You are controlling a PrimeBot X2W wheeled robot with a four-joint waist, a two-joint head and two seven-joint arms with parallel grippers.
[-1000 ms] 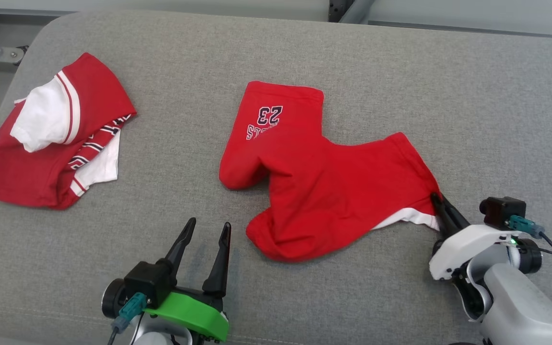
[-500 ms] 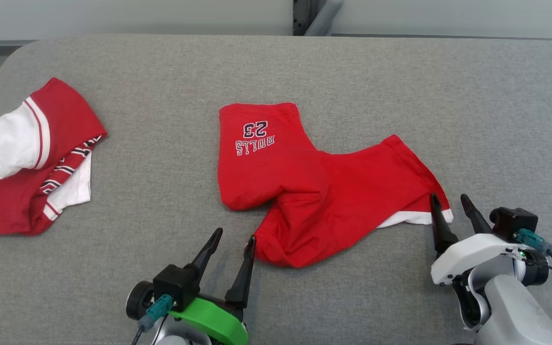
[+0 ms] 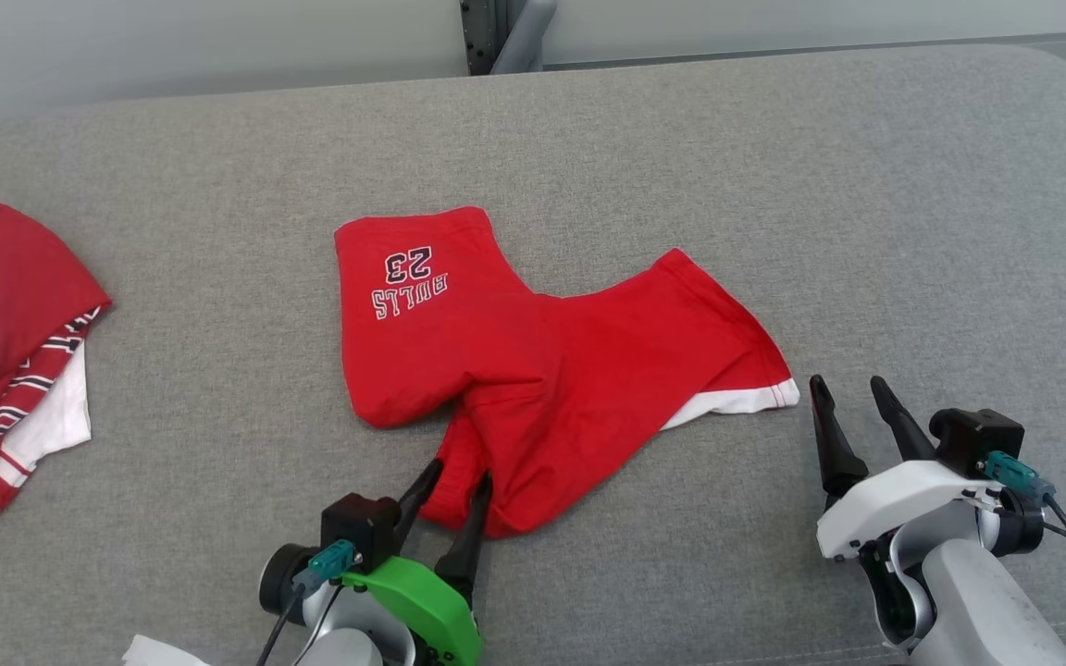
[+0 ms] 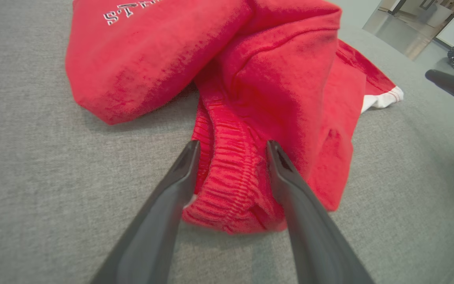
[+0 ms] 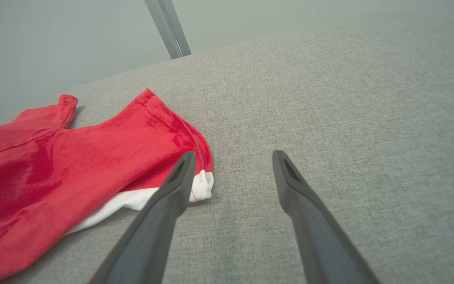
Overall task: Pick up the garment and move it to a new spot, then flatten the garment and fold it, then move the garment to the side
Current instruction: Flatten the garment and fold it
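garment (image 3: 533,370), red shorts crumpled at mid surface (image 3: 774,166): left gripper (image 3: 461,472) fingers apart astride the ribbed waistband (image 4: 227,185), right gripper (image 3: 846,381) fingers apart just beside the white hem (image 3: 737,404); best to pinch both edges low, then draw them apart to flatten.

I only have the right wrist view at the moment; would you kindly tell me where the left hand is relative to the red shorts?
Observer: The left hand is open, its fingers on either side of the bunched elastic waistband of the red shorts, at their near edge.
Operator: Thank you. Is anything else lying nearby?
Observer: Yes, a second red-and-white garment lies at the far left of the cushion, apart from the shorts.
Operator: And is there any print on the shorts?
Observer: White lettering, "BULLS" with "23", sits on the far leg.
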